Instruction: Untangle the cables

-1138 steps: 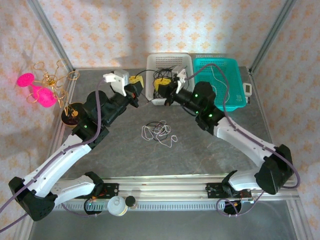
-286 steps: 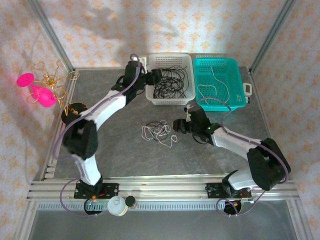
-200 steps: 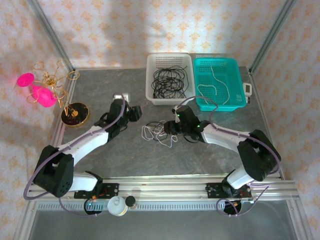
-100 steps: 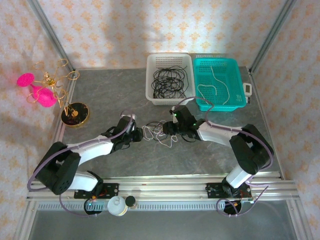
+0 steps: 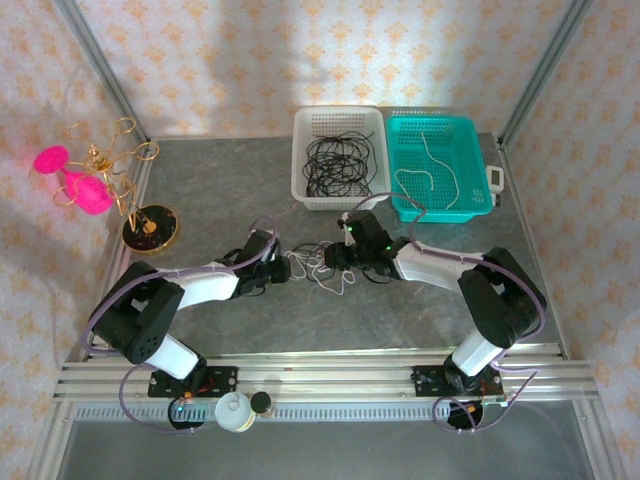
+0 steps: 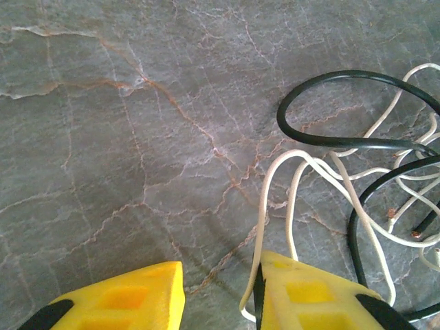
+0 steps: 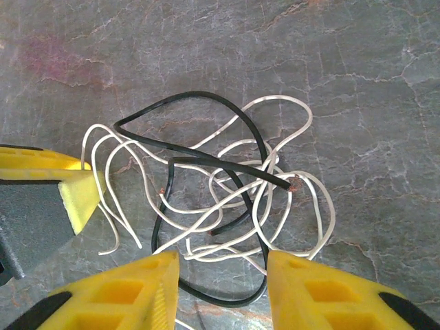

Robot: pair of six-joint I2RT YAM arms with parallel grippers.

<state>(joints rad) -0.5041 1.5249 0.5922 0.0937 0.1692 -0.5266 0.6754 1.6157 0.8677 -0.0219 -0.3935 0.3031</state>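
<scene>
The cables (image 5: 318, 270) lie as one loose knot of white and black loops on the grey marbled table. My left gripper (image 5: 283, 268) is low at the knot's left edge, and my right gripper (image 5: 335, 258) is at its right. In the left wrist view the left gripper (image 6: 218, 297) is open over bare table, with a white strand (image 6: 263, 227) running along the inner face of its right finger (image 6: 309, 295). A black loop (image 6: 330, 141) lies ahead. In the right wrist view the right gripper (image 7: 221, 289) is open, astride the near edge of the tangle (image 7: 227, 169).
At the back stand a white basket (image 5: 303, 150) with black cords and a teal basket (image 5: 478, 160) with a white cord. A gold stand with pink ornaments (image 5: 150, 228) is at the far left. The left gripper's yellow finger (image 7: 77, 189) shows beside the tangle.
Both arms have swung from the baskets down to the table. The left gripper came down to the tangle's left edge. Both pairs of jaws have opened partway.
</scene>
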